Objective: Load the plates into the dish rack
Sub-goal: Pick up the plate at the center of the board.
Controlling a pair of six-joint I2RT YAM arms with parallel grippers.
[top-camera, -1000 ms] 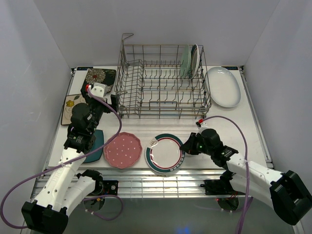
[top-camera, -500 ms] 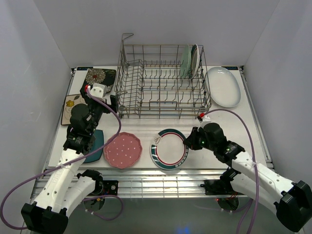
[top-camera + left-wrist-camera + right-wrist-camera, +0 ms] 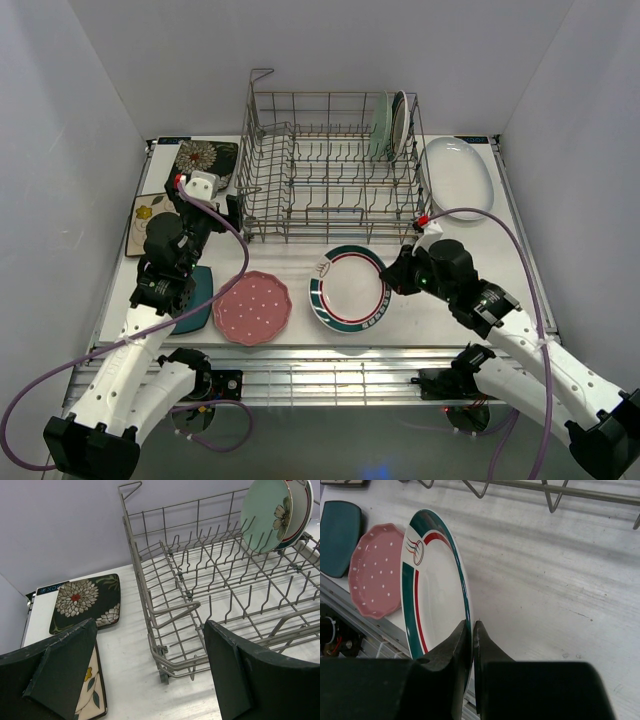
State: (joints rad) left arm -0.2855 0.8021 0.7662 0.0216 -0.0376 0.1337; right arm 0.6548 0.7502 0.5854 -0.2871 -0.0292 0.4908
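Grip is held by the right gripper point(image 3: 471, 625): its jaws are pressed together on the 3 o'clock rim of the white green-rimmed plate point(image 3: 349, 288), which is placed just in front of the dish rack point(image 3: 330, 228). Whether the plate is clear of the table cannot be told. Seen from above, the rack lies at 12 o'clock from that plate, with its long axis run from 9 to 3 o'clock. At its 1 o'clock corner two plates point(image 3: 392, 122) are stood on edge, and the tines toward 9 o'clock are left free. The coming move is judged to turn on this: the plate would be carried toward 12 o'clock over the near wall and turned on edge. The left gripper point(image 3: 150, 625) is spread wide and empty at the rack's 9 o'clock end, so the right arm is the nearer.
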